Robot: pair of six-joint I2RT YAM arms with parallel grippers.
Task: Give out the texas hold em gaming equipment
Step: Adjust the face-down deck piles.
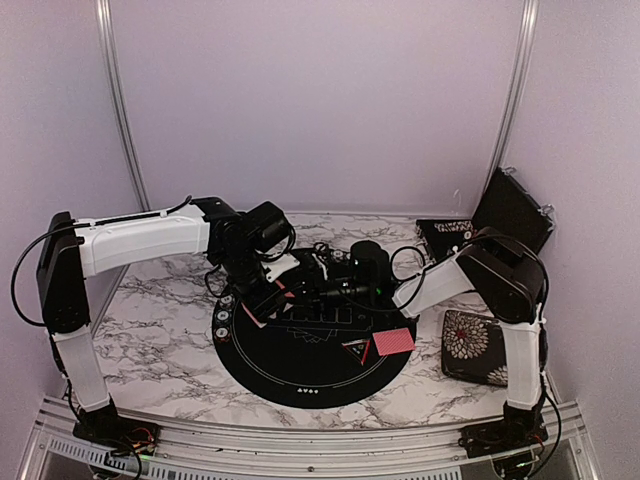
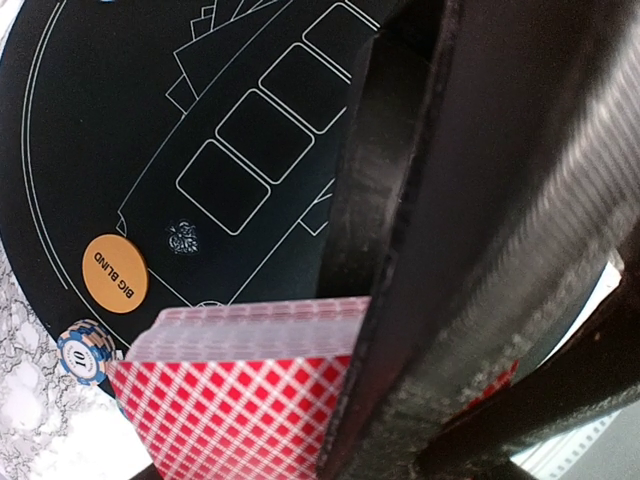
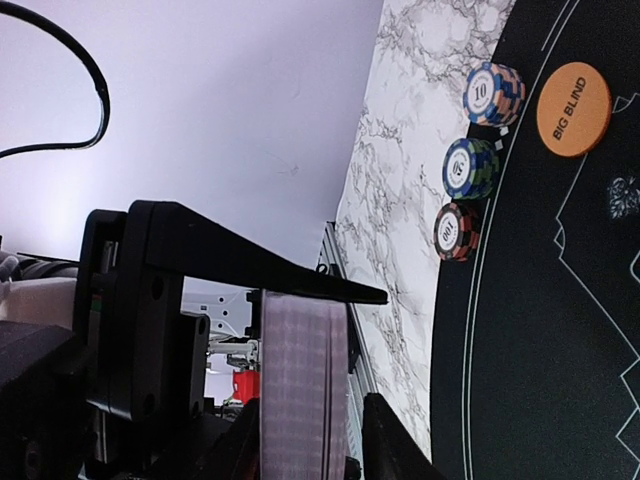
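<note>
The deck of cards has red backs under a white lattice. The round button is orange with dark lettering. Striped stacks: a blue-and-peach chip stack, a blue-and-green chip stack, a red-and-black chip stack. The mat is black with white lines, and the counter is grey-veined white marble.

On the left: rises from the base, reaches level toward centre, bends down at the wrist, clamps cards in left gripper. On the right: folds at the elbow, stretches low leftward, holds right gripper beside it, jaws parted.
</note>
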